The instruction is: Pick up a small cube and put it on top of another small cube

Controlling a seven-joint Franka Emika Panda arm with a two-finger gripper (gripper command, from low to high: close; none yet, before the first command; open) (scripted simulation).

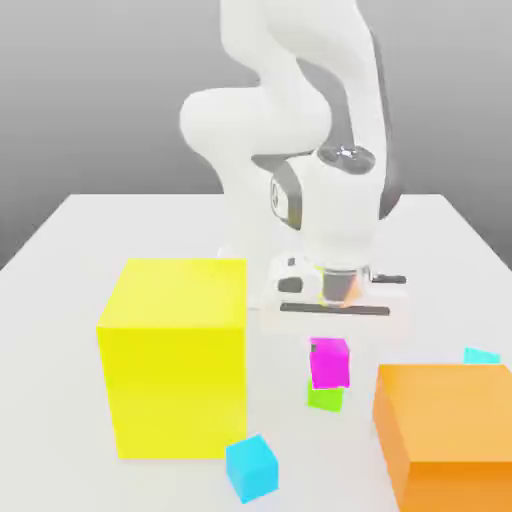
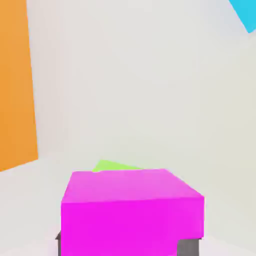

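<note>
The magenta cube (image 1: 329, 363) is held above the lime-green cube (image 1: 324, 397). Above it hangs the gripper (image 1: 333, 310); its jaws grip the magenta cube.

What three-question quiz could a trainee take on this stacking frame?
1. True or false: the magenta cube sits on the lime-green cube.
2. Which block stands at the exterior view's left: A) yellow block, B) orange block?
3. Name the colour of the small cube in front of the yellow block.

Key: 1 false; 2 A; 3 cyan.
</note>
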